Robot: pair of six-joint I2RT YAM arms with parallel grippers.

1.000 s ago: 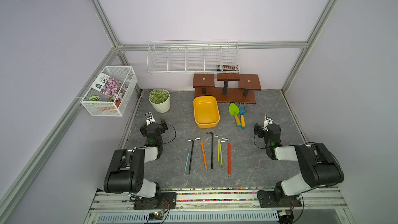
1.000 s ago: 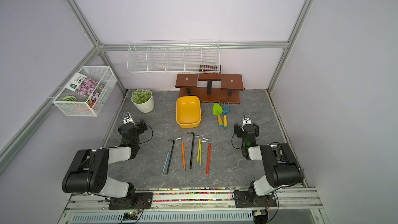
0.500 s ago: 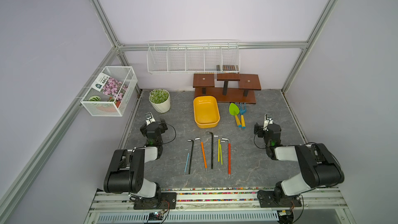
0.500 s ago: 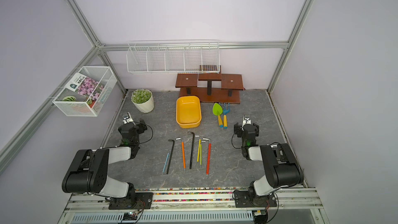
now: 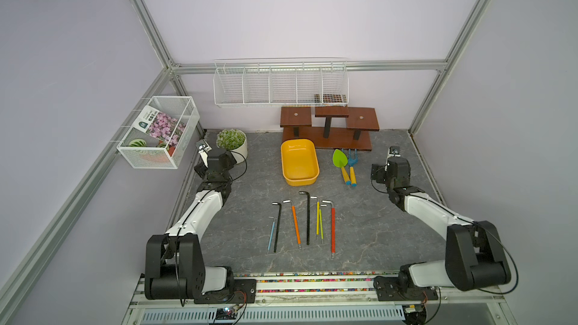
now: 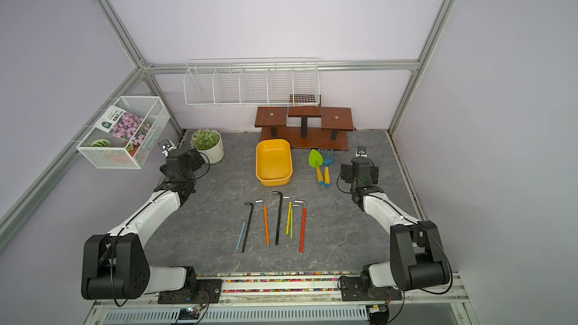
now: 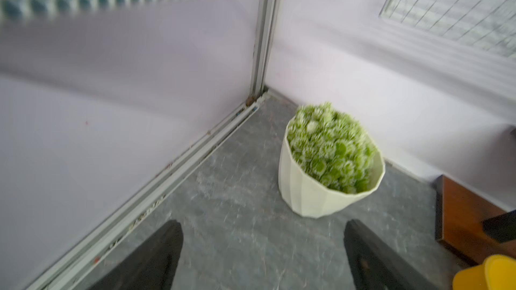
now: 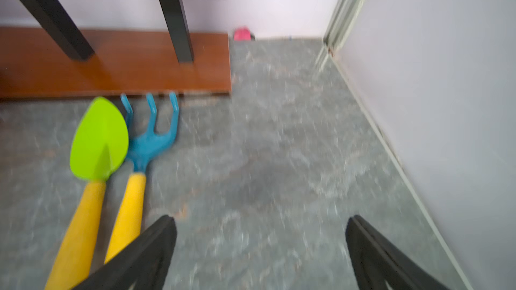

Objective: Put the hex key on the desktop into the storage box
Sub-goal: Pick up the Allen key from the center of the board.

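Claws gape wide and empty, left claw [image 7: 262,223] and right claw [image 8: 261,218] each shifted slightly since before.

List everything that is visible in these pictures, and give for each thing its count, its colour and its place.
hex keys: seven; blue, two black, orange, yellow, yellow-green, red; in a row on the desktop
storage box: one, yellow, empty, behind the keys
trowel: one, green, yellow handle, beside the box
hand rake: one, blue, yellow handle, beside the trowel
wooden stand: one, brown, at the back wall
potted plant: one, green, white pot, back corner
long wire basket: one, white, back wall
small wire basket: one, white, side wall
left gripper: black, open, near the plant
right gripper: black, open, near the rake
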